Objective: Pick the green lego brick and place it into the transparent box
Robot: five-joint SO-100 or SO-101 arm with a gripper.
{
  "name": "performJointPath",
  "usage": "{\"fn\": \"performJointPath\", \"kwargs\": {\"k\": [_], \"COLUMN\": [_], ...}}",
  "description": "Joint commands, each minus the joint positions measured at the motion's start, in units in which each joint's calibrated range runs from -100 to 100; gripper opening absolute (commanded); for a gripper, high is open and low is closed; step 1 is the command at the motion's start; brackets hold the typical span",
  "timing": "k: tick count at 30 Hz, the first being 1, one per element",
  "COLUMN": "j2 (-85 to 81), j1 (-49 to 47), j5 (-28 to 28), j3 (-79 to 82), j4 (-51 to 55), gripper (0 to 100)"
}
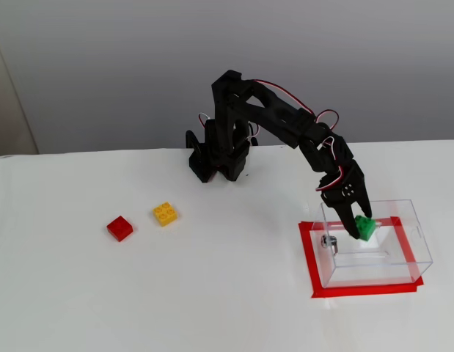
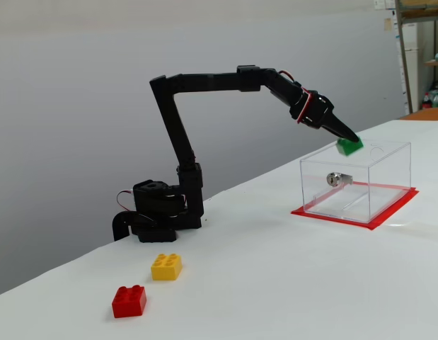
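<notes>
End effector (image 2: 348, 139) reaches down over the open top of the transparent box (image 2: 388, 185), jaws close together. The green lego brick (image 2: 349, 146) sits right at the fingertips, just at or below the rim. Cannot tell if the jaws are pinching it or have just let go; in a fixed view the brick (image 1: 364, 228) is tilted at the tip, inside the box outline (image 1: 421, 246).

Risks, as a judgement:
- Brick is near the box's back-left wall and close to the rim. If released while tilted it may clip the wall and bounce out onto the desk (image 1: 234, 293).
- The thin-walled box only stands on the red tape frame (image 1: 309, 257). A low fingertip nudging the wall could shift or tip it.
- If the brick sticks to one finger on opening, it could be carried back out as the arm lifts.
- The metal fitting (image 2: 334, 178) on the near wall is below the tips; going too deep might catch it.

Yellow brick (image 1: 165, 213) and red brick (image 1: 119, 228) lie well apart on the desk, no interference. Arm base (image 1: 215, 158) is behind.
</notes>
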Motion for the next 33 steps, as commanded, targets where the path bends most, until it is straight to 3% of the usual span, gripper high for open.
{"fn": "performJointPath", "kwargs": {"k": [1, 16, 18, 24, 33], "j2": [-0.3, -0.7, -0.7, -1.3, -6.5], "j1": [-0.7, -0.6, -0.6, -0.2, 2.3], "j5": [-0.2, 0.1, 0.2, 0.2, 0.2], "j3": [-2.3, -2.2, -2.2, -2.2, 0.1], "j4": [-0.6, -0.6, -0.6, -0.6, 0.1], "gripper": [35, 34, 29, 3, 2]}}
